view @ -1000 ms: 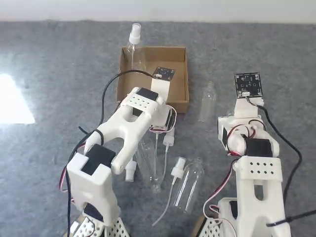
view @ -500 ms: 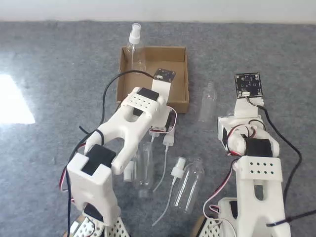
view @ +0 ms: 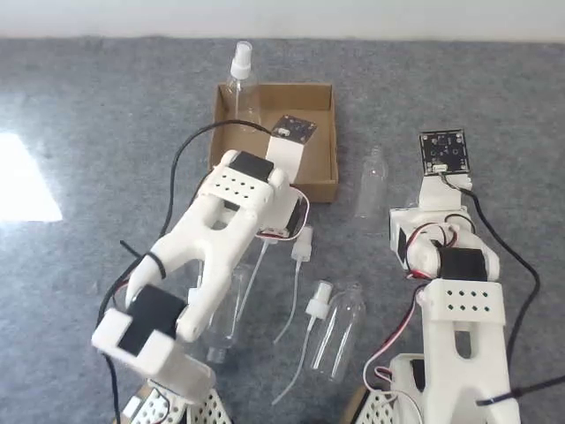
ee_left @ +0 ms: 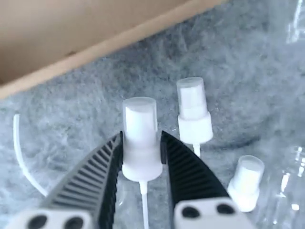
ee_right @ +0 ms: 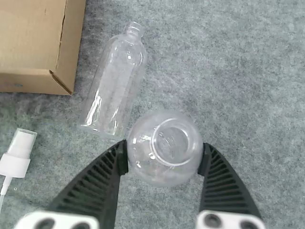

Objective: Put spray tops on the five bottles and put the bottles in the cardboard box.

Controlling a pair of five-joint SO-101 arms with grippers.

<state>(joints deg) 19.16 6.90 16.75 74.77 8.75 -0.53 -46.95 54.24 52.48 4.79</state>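
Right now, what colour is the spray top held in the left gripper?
White. The spray top sits clamped in the left gripper; the left wrist view shows it best.

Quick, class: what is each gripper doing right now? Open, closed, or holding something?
Left gripper: closed on a white spray top.
Right gripper: closed on an upright clear bottle with no top on it.

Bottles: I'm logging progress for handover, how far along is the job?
Done: one capped bottle stands in the cardboard box. In hand: left gripper holds a spray top; right gripper holds an open bottle. Left: four bottles uncapped and unboxed, including the lying bottle.
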